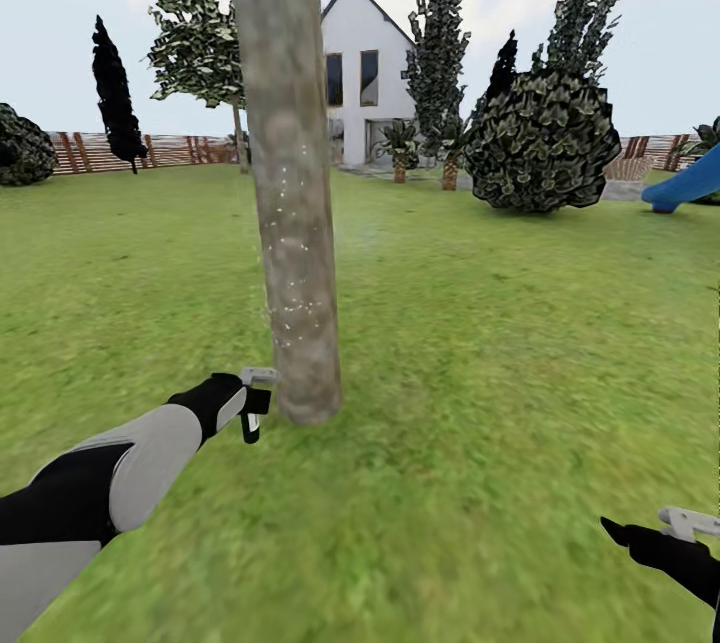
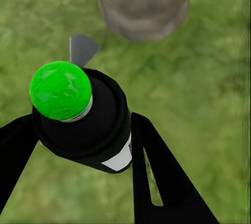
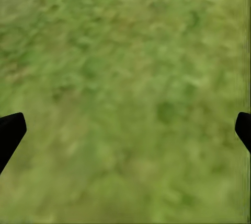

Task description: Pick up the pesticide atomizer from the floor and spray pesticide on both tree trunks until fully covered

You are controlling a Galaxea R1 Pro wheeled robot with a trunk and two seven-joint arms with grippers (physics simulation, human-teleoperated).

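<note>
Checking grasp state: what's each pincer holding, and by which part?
Left pincer grips the spray bottle by the sides of its dark body, below the green cap. Right pincer is open over grass, holding nothing.

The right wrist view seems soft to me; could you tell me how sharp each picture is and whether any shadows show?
Right wrist view: the grass is a blurry green smear, without shadows. Left wrist view: the pesticide atomizer is crisp, while the tree trunk base and lawn behind are soft. Head view: even, flat daylight; the trunk casts no clear shadow, and pale specks dot its bark.
</note>
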